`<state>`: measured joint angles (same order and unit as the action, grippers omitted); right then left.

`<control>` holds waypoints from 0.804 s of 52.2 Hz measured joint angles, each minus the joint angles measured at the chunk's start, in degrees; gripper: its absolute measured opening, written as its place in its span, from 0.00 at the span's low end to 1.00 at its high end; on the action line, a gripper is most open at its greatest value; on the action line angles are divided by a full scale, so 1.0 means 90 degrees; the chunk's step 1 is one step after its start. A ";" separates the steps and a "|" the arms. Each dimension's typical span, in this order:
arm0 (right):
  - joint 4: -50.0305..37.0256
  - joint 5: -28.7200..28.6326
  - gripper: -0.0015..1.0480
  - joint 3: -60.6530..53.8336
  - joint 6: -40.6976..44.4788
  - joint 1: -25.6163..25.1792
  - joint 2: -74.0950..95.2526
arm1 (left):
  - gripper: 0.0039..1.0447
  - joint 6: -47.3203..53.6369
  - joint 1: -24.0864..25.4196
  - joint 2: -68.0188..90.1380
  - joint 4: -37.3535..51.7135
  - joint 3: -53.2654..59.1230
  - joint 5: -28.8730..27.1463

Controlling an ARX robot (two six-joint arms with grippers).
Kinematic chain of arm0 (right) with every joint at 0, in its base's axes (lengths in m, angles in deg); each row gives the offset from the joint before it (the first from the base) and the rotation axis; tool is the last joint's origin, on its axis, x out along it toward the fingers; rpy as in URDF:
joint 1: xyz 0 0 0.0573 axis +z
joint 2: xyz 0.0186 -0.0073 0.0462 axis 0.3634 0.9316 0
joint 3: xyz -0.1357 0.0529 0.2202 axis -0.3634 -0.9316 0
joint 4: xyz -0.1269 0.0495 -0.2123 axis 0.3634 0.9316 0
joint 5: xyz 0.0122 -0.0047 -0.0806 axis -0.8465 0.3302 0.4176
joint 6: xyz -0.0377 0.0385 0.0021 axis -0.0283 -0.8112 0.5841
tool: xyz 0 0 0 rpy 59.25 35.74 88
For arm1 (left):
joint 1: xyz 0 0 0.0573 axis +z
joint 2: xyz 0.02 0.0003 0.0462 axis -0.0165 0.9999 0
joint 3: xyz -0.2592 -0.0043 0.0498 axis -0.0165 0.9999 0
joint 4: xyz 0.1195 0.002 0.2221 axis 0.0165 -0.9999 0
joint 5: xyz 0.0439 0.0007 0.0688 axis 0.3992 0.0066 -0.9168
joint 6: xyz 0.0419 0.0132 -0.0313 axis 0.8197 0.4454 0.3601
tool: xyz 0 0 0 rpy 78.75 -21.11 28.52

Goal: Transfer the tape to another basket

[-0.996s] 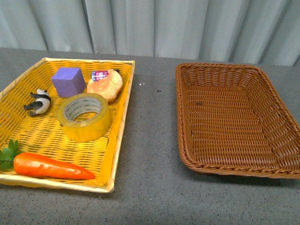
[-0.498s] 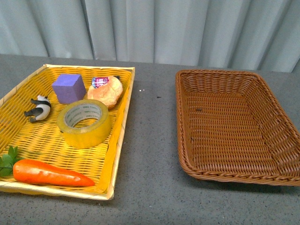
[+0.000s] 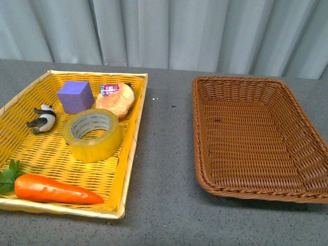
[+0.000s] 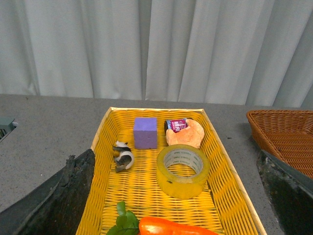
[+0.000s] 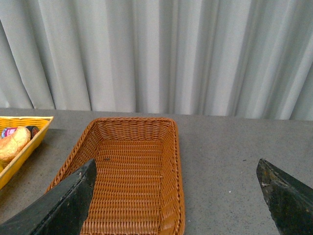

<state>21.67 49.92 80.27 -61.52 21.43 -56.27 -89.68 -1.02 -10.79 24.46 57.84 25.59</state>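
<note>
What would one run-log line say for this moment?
tape: in yellow tray | basket: without tape | left gripper: open | right gripper: open

The grey table carries two containers, well apart: a shallow yellow tray on the left and the brown wicker basket on the right. Between them lie tiny specks, perhaps crumbs.

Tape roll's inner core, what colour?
White with faint printed lettering, inside the translucent yellow tape. Shows best in the left wrist view.
</note>
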 joint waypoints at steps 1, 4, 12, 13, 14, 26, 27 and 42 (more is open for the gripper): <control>0.0000 0.0000 0.91 0.0000 0.0000 0.0000 0.0000 | 0.94 0.0000 0.0000 0.0000 0.0000 0.0000 0.0000; 0.0000 0.0000 0.91 0.0000 0.0000 0.0000 0.0000 | 0.94 0.0000 0.0000 0.0000 0.0000 0.0000 0.0000; 0.0000 0.0000 0.91 0.0000 0.0000 0.0000 0.0000 | 0.94 0.0000 0.0000 0.0000 0.0000 0.0000 0.0000; 0.0000 0.0000 0.91 0.0000 0.0000 0.0000 0.0000 | 0.94 0.0000 0.0000 0.0000 0.0000 0.0000 0.0000; 0.0000 0.0000 0.91 0.0000 0.0000 0.0000 0.0000 | 0.94 0.0000 0.0000 0.0000 0.0000 0.0000 0.0000; 0.0000 0.0000 0.91 0.0000 0.0000 0.0000 0.0000 | 0.94 0.0000 0.0000 0.0000 0.0000 0.0000 0.0000; 0.0000 0.0000 0.91 0.0000 0.0000 0.0000 0.0000 | 0.94 0.0000 0.0000 0.0000 0.0000 0.0000 0.0000; 0.0000 0.0000 0.91 0.0000 0.0000 0.0000 0.0000 | 0.94 0.0000 0.0000 0.0000 0.0000 0.0000 0.0000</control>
<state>21.67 49.92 80.27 -61.52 21.43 -56.27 -89.68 -1.02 -10.79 24.46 57.84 25.59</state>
